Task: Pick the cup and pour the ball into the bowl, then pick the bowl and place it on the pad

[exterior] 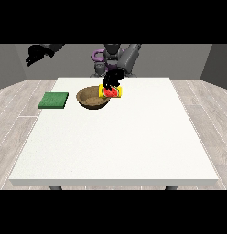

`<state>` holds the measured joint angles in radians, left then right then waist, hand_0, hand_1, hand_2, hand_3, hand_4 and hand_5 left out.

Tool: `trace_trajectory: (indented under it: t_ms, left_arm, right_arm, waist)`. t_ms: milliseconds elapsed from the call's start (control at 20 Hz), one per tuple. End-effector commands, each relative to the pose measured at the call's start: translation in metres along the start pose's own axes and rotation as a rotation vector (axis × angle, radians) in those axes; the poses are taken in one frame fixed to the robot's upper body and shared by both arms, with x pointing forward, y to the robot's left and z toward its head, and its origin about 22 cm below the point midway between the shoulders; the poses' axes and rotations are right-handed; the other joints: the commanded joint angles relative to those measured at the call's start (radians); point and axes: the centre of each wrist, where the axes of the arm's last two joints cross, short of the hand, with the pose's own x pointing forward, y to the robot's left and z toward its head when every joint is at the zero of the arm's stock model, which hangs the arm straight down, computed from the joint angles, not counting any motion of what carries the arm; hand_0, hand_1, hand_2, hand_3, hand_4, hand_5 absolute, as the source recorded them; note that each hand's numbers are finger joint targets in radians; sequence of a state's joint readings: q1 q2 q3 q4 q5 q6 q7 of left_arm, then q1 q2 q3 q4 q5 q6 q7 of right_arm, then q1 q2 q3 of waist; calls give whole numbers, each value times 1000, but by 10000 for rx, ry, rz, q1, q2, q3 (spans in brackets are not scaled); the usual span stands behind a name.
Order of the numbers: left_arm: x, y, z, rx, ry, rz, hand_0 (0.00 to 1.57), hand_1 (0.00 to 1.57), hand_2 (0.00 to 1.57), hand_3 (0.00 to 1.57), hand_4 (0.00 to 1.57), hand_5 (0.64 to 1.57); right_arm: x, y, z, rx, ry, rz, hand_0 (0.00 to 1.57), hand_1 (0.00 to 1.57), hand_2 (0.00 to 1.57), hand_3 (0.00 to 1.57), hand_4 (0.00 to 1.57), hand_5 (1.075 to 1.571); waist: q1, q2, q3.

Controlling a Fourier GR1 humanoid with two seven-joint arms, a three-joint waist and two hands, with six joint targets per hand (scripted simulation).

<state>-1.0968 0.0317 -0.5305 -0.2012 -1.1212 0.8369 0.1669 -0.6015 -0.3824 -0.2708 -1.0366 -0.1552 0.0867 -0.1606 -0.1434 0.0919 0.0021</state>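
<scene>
Over the right rim of the brown wooden bowl, my hand at the view's right is closed around the yellow cup with a red pattern, which lies tipped on its side, mouth toward the bowl. I cannot see the ball. I judge the cup light and stiff, best held around its middle. The bowl looks rigid, a rim hold should serve. The flat green square pad lies beside it. My other hand hangs high, and I cannot tell its fingers.
</scene>
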Motion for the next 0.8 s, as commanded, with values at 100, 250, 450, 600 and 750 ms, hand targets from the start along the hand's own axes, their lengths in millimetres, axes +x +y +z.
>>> trace_trajectory:
  t_ms: [100, 250, 450, 600, 750]
  left_arm:
    - [18, -16, 22, -872, -1198, -2391, 1509, 1509, 1571, 1571, 1455, 1240]
    - [28, -4, 8, -600, -1463, -3411, 1522, 1522, 1571, 1571, 1515, 1173]
    - [45, 6, 2, -718, -1883, -4433, 1527, 1527, 1571, 1571, 1492, 1183]
    - [47, 5, 5, -794, -2078, -4415, 1526, 1526, 1571, 1571, 1478, 1209]
    - [68, 24, -3, -398, -2452, -4559, 1530, 1530, 1571, 1571, 1473, 1222]
  right_arm:
    - [8, 30, -15, 932, -110, -52, 0, 0, 348, 620, 572, 1566]
    - [12, 37, -23, 719, -404, -292, 0, 0, 339, 621, 578, 1566]
    - [1, 46, -22, 582, -169, -369, 0, 0, 341, 606, 574, 1565]
    - [3, 30, -19, 538, 34, -109, 0, 0, 363, 647, 583, 1564]
    - [11, 15, -27, 764, -435, 155, 0, 0, 350, 646, 584, 1565]
  waist:
    - [-823, -48, -8]
    - [-855, 347, -11]
    - [-642, 217, -14]
    - [-577, -153, -21]
    - [-132, 67, -17]
